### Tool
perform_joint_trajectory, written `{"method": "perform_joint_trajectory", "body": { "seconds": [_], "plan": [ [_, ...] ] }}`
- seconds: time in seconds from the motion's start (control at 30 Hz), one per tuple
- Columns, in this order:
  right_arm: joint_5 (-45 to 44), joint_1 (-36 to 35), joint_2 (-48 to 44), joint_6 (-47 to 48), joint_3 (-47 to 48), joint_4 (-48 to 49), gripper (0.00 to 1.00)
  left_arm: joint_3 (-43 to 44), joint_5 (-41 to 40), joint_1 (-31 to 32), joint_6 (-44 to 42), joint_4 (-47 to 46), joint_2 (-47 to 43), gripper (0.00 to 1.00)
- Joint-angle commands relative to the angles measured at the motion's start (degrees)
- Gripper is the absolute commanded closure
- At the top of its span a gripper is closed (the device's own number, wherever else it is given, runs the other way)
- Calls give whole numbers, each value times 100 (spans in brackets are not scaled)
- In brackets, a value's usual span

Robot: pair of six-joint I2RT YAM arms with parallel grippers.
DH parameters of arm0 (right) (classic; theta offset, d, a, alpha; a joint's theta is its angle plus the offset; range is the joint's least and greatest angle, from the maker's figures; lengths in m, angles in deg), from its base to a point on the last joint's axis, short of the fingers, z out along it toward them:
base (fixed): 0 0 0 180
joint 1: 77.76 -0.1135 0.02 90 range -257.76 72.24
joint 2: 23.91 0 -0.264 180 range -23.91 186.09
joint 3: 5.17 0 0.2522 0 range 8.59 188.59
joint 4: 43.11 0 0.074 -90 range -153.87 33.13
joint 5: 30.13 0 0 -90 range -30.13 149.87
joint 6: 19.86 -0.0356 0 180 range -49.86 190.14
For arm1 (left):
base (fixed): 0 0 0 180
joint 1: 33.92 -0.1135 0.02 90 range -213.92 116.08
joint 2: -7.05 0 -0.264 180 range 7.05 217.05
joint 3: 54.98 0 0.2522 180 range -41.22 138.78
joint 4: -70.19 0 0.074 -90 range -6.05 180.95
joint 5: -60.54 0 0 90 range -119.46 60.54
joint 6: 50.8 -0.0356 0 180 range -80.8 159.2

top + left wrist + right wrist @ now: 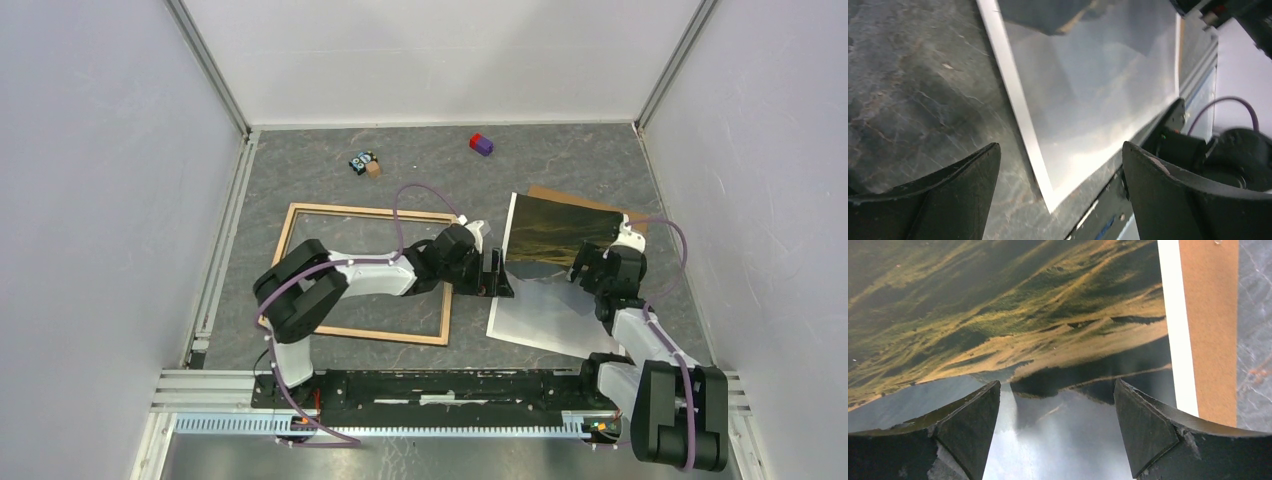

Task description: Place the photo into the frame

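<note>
The photo (555,262) lies landscape side up at the right of the table, its far part resting on the brown backing board (632,218). The light wood frame (370,210) lies flat to its left, with the left arm stretched across it. My left gripper (499,278) is open and empty at the photo's left edge; in the left wrist view (1060,167) the photo's white-bordered near corner (1048,197) lies between the fingers. My right gripper (590,266) is open and empty over the photo's right part; the right wrist view (1057,387) shows the landscape (1023,315) below it.
A red and purple block (481,144) and a small black piece with a wooden cube (365,163) lie at the back. The backing board (1210,330) sticks out past the photo's edge. White walls enclose three sides. A metal rail (430,385) runs along the front.
</note>
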Motion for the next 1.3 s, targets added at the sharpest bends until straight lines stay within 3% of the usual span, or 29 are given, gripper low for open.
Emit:
{"method": "perform_joint_trajectory", "body": {
  "seconds": [0.0,0.23,0.37,0.47,0.6,1.0,1.27],
  "plan": [
    [1078,208,353,-168,-257,89,12,118,-654,-27,794,-949,326,5],
    [1415,312,375,-172,-347,223,12,303,-535,-49,1309,-1434,913,5],
    [1497,317,397,-168,-361,254,12,284,-225,-157,1672,-2011,1044,17],
    [1570,321,419,-180,-367,275,13,259,-108,-229,1885,-2398,1025,31],
    [1589,321,406,-176,-375,293,13,266,-188,-216,1869,-2465,882,41],
    [1650,321,362,-135,-406,329,13,546,-149,-209,1853,-2086,1149,57],
    [1900,321,-163,91,-359,294,11,952,-176,-394,1540,-1347,1241,93]
  ]
}}
